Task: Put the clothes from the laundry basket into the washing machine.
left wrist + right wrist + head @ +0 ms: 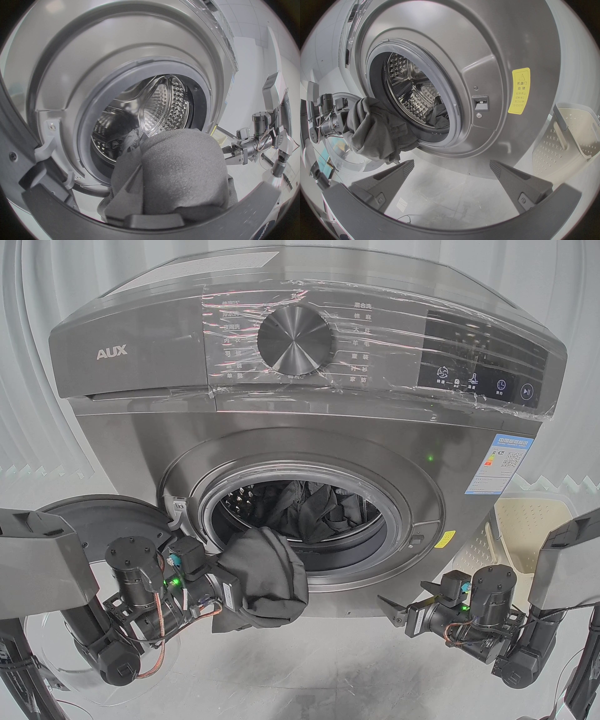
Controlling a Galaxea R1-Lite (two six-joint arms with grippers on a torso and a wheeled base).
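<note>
1. While its jaws were clamped on a dark grey garment, the left gripper sat at the lower left of the drum opening. Cloth bunched over the fingers and hid most of them.
2. Garment's upper edge was up against the grey door seal. Its bulk hung outside, in front of the washing machine. Couldn't tell whether any of it was past the rim.
3. Right gripper had jaws spread wide with nothing between them. It was low in front of the machine's lower right, well apart from the garment.
4. More dark clothes lay piled inside the drum.
5. Door stood swung open on the robot's left, behind the left arm.
6. Cream perforated laundry basket stood just beside the machine's right side, behind the right arm.
</note>
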